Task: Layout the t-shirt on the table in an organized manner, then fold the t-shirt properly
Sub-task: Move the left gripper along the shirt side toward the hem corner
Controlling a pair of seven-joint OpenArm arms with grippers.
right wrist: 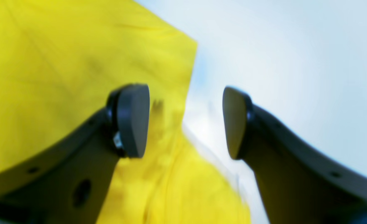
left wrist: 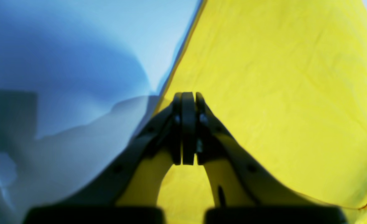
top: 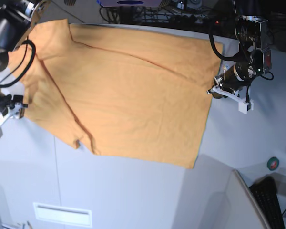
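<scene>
One big white-grey table (top: 133, 195) is seen filling most of the base view, with cables and dark gear crowded past its curved far edge and a keyboard (top: 271, 200) poking in near its corner. The t-shirt (top: 128, 95) is spread fairly flat on the table, long axis running side to side, sleeves bunched toward the right gripper (right wrist: 186, 121). That gripper's jaws are seen wide apart with nothing between them, right at the shirt's edge. The left gripper (left wrist: 188, 102) is pinched fully closed at the opposite edge of the shirt; whether cloth is caught can't be told. The right wrist view is blurry, and no lettering can be made out.
</scene>
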